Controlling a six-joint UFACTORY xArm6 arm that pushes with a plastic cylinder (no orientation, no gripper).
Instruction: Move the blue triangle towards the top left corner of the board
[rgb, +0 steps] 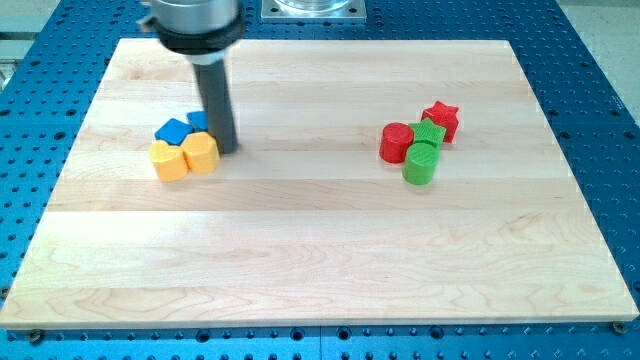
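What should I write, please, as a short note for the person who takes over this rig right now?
Tip: my tip is on the board, just at the view's right of the left cluster, beside a yellow block.
Blocks: a blue block and a second blue one, partly hidden by the rod, sit above two yellow blocks. I cannot tell which blue one is the triangle. Red and green blocks sit at the right.
Done: nothing clear; the blues are not at the top left corner.
Left: push the blue triangle up and left.
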